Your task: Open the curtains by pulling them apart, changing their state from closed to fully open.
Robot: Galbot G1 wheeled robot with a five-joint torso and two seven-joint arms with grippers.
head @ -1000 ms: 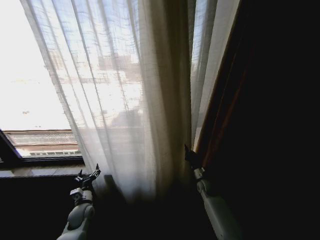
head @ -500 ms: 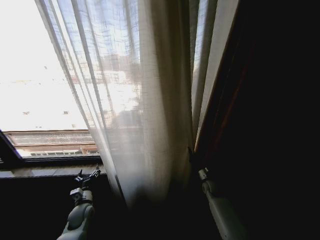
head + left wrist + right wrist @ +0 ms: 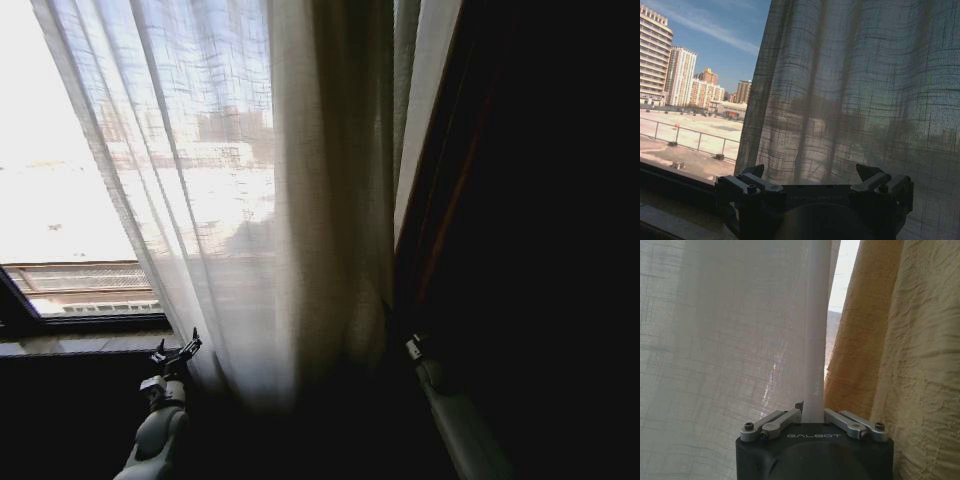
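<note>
Curtains [image 3: 300, 220] hanging, pleats vertical, right gripper [image 3: 812, 412] pinching fold

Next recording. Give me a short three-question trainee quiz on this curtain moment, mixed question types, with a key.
1. True or false: the left hand is clamped on the sheer curtain.
2. Multiple choice: what sits between the fingers of the right hand? A, a fold of the sheer curtain; B, nothing; C, a pull cord.
3. Fill in: in the head view, the bare window pane lies to the robot's ___ of the sheer curtain.

Key: 1 false, its fingers are spread apart with no fabric between them. 2 A. 3 left.
</note>
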